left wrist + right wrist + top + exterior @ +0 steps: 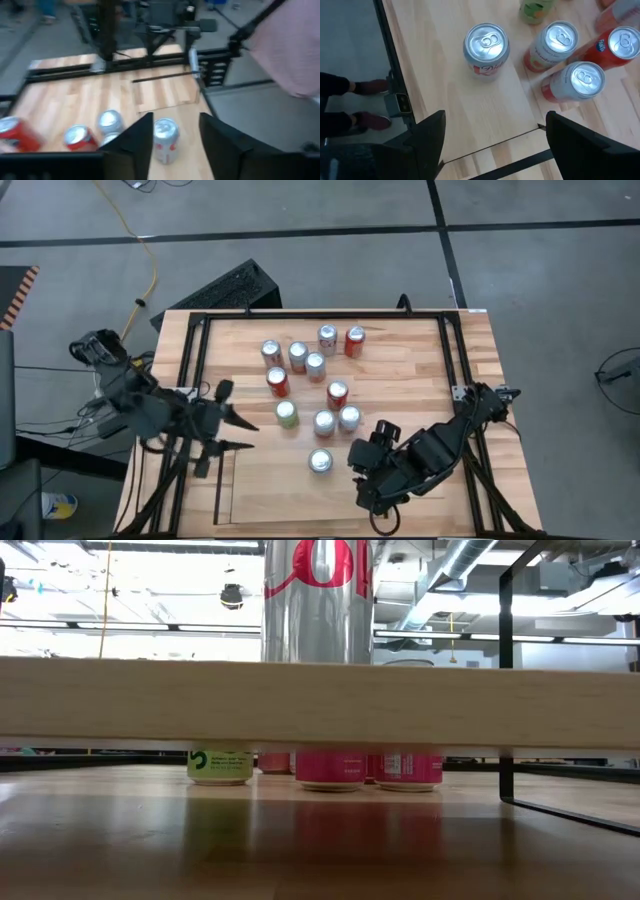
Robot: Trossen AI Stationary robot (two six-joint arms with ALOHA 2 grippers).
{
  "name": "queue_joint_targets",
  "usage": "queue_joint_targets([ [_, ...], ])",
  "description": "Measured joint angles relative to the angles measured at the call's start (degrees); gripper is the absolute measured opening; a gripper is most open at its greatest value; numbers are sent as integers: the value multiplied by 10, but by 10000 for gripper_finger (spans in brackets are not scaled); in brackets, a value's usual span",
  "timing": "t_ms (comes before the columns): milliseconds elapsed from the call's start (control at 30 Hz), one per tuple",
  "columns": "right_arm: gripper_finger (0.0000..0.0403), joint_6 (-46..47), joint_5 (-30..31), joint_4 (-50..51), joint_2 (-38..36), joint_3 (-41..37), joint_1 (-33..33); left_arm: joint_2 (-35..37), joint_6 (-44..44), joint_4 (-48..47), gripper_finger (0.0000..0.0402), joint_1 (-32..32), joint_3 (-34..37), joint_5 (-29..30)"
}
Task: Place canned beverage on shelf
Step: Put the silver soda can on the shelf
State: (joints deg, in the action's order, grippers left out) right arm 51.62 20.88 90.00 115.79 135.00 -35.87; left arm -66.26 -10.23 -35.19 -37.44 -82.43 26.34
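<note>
A: What can go wrong from here?

B: The silver can (320, 462) stands alone on the plank floor of the shelf (400, 385), a little apart from the group of 10 other cans (313, 366). The right hand (368, 477) is just beside it, with its fingers spread wide and holding nothing. If this arm swings toward the group, it can knock the lone can over, I think.

A: And the left hand?

B: The left hand (232, 432) hangs at the left rail, well apart from the silver can. Its fingers (135, 145) stand partly apart and they hold nothing. The wrist picture is blurred, so it seems in motion. A fast sweep could clip the rail.

A: What about the cans themselves?

B: All 11 stand upright with closed tops. I cannot tell if they are full. The group is tight, some cans are touching, so 1 push may topple several.

A: Is anything else on the desk (470, 320)?

B: Only the black frame (320, 313) around it.
</note>
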Motion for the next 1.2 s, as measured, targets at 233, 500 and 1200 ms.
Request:
queue_joint_targets([
  [233, 315, 12, 0, 0, 0, 0, -5, -20, 19, 0, 231, 123, -4, -114],
  [500, 315, 48, 1, 0, 0, 0, -35, -114, 104, 2, 262, 181, -3, -206],
  [1200, 315, 110, 22, 0, 0, -11, -72, -268, 124, 96, 264, 168, -3, -220],
])
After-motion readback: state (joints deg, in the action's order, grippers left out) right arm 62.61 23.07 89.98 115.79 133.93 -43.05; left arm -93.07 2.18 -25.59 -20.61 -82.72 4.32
